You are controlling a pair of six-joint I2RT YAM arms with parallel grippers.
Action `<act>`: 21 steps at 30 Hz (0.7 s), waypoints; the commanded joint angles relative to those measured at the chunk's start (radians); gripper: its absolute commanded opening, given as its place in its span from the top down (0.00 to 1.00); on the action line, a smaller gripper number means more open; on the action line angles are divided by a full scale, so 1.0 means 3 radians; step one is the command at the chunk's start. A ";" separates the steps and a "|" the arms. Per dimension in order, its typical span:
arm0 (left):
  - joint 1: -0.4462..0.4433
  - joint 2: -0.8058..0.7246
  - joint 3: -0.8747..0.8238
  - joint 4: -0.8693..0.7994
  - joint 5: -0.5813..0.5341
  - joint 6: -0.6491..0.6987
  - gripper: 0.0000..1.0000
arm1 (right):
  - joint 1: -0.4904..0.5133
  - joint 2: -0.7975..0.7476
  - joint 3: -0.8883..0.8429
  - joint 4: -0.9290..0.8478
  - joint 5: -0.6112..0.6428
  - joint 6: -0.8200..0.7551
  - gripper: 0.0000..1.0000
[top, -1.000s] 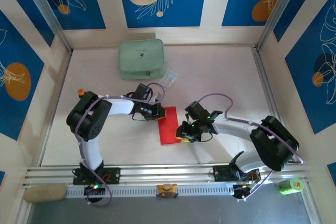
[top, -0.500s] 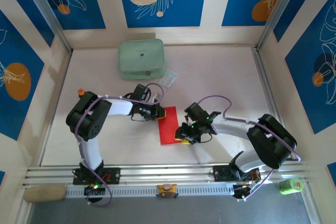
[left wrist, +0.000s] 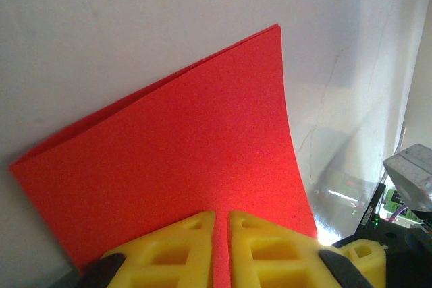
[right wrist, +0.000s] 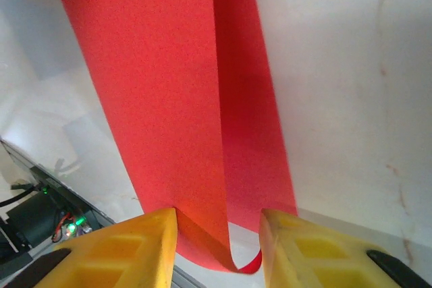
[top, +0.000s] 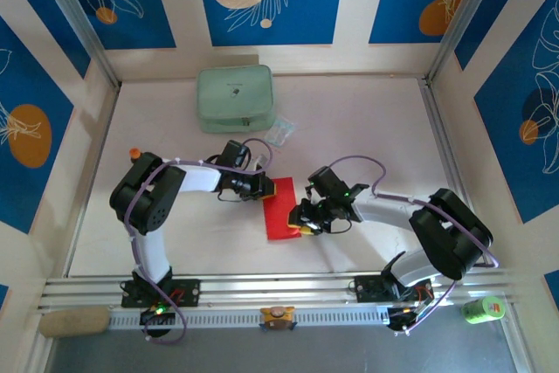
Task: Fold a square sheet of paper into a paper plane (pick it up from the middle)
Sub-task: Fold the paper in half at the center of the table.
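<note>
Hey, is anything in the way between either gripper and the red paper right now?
Nothing visible does. The left gripper is slightly open on top of the thin bright red folded paper sheet; the right gripper has its jaws apart around the sheet's curled fold.

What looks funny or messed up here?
The square sheet of paper is doubled over, not flat. Its fold bulges in a loose loop between the parted fingers of the right gripper, while the left gripper rests on top of the sheet.
</note>
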 commanded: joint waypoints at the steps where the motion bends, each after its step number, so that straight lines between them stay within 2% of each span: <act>1: 0.0032 0.0092 0.0001 -0.0071 0.0010 0.0003 0.85 | -0.0048 0.0013 0.0060 0.0172 -0.0198 -0.0101 0.62; 11: 0.0027 0.0122 0.0074 -0.0072 0.0070 -0.0007 0.85 | -0.0219 0.0279 0.0227 0.0403 -0.0405 -0.0536 0.62; 21: 0.0028 0.0061 0.0153 -0.0171 0.0060 0.0037 0.82 | -0.0375 0.0394 0.0116 0.0697 -0.0609 -0.0581 0.62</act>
